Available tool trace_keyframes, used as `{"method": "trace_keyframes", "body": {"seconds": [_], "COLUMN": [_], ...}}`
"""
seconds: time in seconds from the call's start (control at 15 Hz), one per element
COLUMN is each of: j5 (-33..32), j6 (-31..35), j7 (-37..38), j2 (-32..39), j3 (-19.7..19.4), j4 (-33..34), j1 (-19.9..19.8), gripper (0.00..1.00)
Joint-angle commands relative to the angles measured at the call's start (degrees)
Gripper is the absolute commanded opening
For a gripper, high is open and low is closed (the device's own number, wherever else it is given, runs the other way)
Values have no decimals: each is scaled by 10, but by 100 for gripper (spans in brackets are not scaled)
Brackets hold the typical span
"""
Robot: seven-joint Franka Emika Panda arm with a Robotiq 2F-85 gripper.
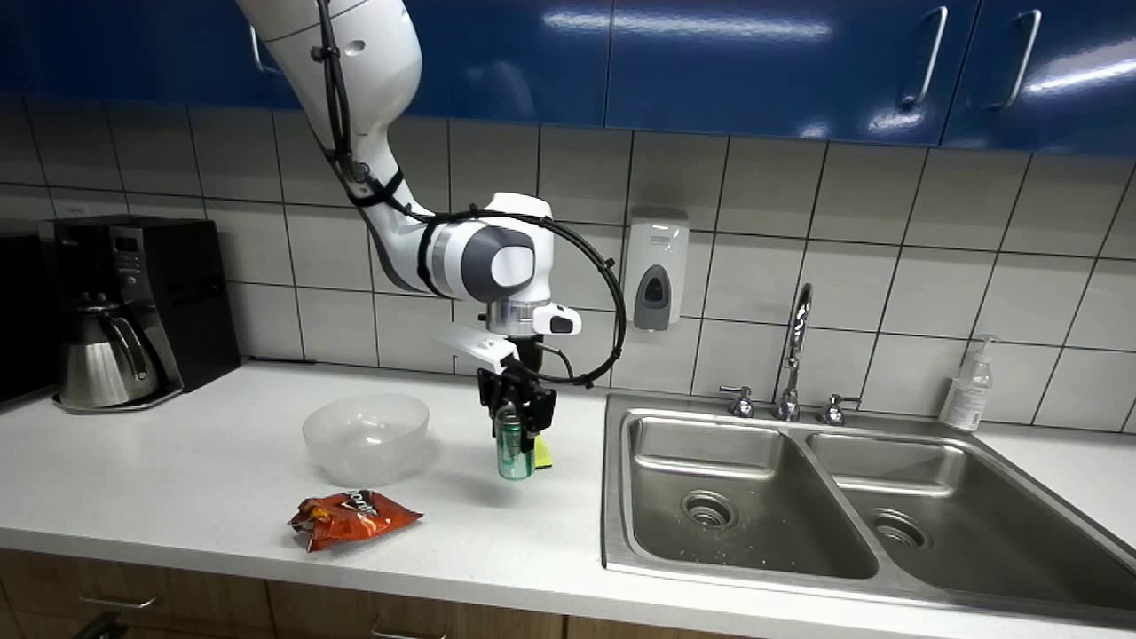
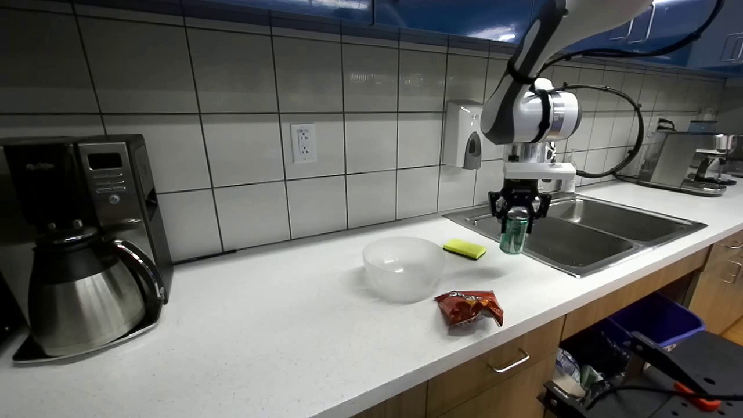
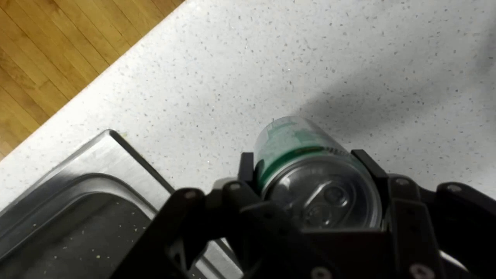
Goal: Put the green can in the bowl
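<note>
My gripper (image 1: 522, 415) is shut on the green can, with a finger on each side near its top. It also shows in an exterior view (image 2: 519, 217) and in the wrist view (image 3: 307, 166). The green can (image 1: 515, 460) hangs roughly upright above the counter, its shadow apart from it; it shows in an exterior view (image 2: 514, 237) and in the wrist view (image 3: 296, 139), silvery lid towards the camera. The translucent bowl (image 1: 364, 448) stands on the counter, left of the can in both exterior views (image 2: 401, 276). It looks empty and is out of the wrist view.
A red-orange snack bag (image 1: 355, 517) lies in front of the bowl. A flat yellow sponge (image 2: 464, 249) lies between bowl and sink. The steel sink (image 1: 619, 497) is right of the can, with a faucet (image 1: 792, 355). A coffee maker (image 2: 116, 191) stands far left.
</note>
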Motion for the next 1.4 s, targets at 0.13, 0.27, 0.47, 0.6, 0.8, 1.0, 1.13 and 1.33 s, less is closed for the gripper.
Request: {"method": "trace_keyframes", "body": {"seconds": [0.13, 0.27, 0.47, 0.6, 0.8, 1.0, 1.13, 1.33], "j5": [-23, -28, -32, -35, -41, -49, -58, -63], "j6": [-13, -12, -13, -11, -11, -14, -17, -21], "j7": [-10, -9, -11, -12, -10, -6, -3, -5], "j2": [-44, -46, -50, -54, -59, -62, -67, -69], "j3": [5, 7, 14, 19, 26, 33, 38, 48], "j4": [-16, -16, -15, -14, -14, -11, -12, -7], "j1": [17, 24, 35, 43, 56, 71, 82, 96], "gripper": [38, 38, 38, 38, 38, 38, 38, 38]}}
